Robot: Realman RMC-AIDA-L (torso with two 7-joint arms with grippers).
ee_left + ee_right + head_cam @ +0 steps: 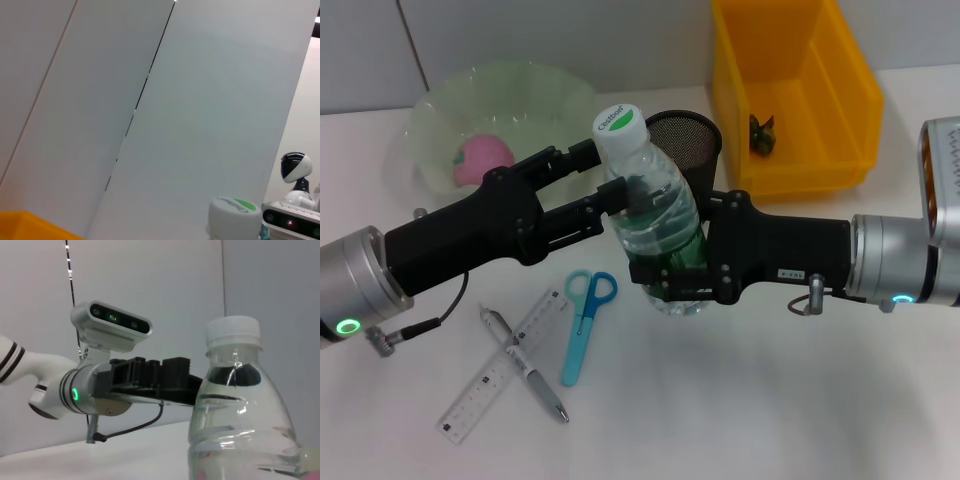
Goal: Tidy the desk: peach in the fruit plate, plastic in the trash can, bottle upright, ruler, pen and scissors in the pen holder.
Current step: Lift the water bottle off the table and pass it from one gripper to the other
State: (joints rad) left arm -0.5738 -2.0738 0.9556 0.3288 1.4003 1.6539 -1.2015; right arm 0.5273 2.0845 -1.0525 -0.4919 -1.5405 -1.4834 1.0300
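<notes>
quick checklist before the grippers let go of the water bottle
1. Clear plastic water bottle held upright: ok.
2. Left gripper on its upper part, right gripper on its lower part: ok.
3. Base resting on the white table: not ok, still in the air.
4. Black mesh pen holder just behind the bottle, clearance: cannot tell.
5. Blue scissors, transparent ruler and pen put away: not ok.
6. Pink peach in green fruit plate: ok.

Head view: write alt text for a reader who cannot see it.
Two black grippers, left and right, clamp an upright water bottle from both sides above a white desk. Scissors, a pen and a ruler lie nearby; a peach sits in the plate.
</notes>
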